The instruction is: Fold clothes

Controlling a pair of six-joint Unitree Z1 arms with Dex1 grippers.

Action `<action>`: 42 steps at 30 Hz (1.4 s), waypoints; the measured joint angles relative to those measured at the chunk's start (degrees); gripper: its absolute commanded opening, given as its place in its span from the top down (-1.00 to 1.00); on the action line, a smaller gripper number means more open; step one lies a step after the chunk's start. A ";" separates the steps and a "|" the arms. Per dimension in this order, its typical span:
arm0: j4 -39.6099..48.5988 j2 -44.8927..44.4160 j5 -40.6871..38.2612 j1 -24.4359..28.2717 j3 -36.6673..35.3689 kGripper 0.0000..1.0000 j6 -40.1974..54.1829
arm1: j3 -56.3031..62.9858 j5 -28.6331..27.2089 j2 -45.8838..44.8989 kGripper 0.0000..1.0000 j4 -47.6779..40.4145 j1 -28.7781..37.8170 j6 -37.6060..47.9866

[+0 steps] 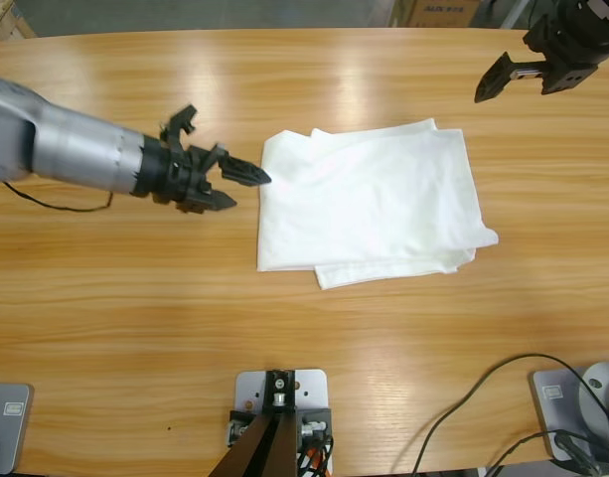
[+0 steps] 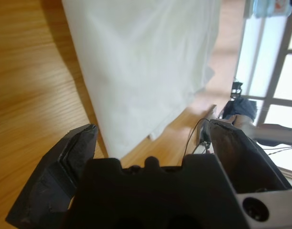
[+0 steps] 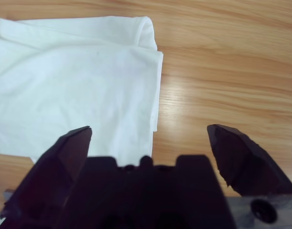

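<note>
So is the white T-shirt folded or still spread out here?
Folded. The T-shirt lies as a compact, layered rectangle on the table, no sleeves or collar showing, with a lower layer's edge protruding along one side.

High cam looks down at an angle on the surface point(image 1: 135, 298). Left wrist cam sits low and close, facing along the folded shirt point(image 2: 146, 62) toward windows. Right wrist cam tilts down from farther back. All three share the shirt.
</note>
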 measured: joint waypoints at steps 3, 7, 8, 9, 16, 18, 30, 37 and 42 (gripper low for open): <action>-5.12 2.93 -0.56 0.00 1.60 -0.82 -2.61 | 0.00 0.01 -1.58 -1.00 0.88 0.01 -0.41; -8.39 6.58 -0.84 -0.10 1.88 -0.82 -4.93 | 0.02 0.01 -2.40 -1.00 1.71 0.19 -0.57; -9.42 7.45 -0.89 -0.26 1.89 -0.82 -5.61 | 0.07 0.01 -2.68 -1.00 1.81 0.21 -0.57; -10.57 8.42 -1.00 -0.45 1.89 -0.82 -6.38 | 0.19 0.01 -3.19 -1.00 1.87 0.22 -0.57; -15.47 12.15 -2.59 -1.92 0.84 -0.82 -11.00 | 0.47 0.01 -4.86 -1.00 2.55 0.22 -0.63; -16.07 13.12 -3.07 -2.40 -0.29 -0.82 -11.56 | 0.65 0.01 -5.01 -1.00 2.57 0.22 -0.63; -23.24 17.12 -4.66 -4.51 -0.93 1.00 -13.85 | 0.99 0.01 -7.52 -1.00 3.24 0.22 -0.63; -31.37 17.79 -4.65 -4.50 3.54 1.00 -15.06 | 0.99 0.01 -7.55 -1.00 3.24 0.22 -0.63; -34.77 18.56 -4.71 -4.40 5.28 1.00 -15.46 | 0.99 0.01 -8.08 -1.00 3.24 0.22 -0.69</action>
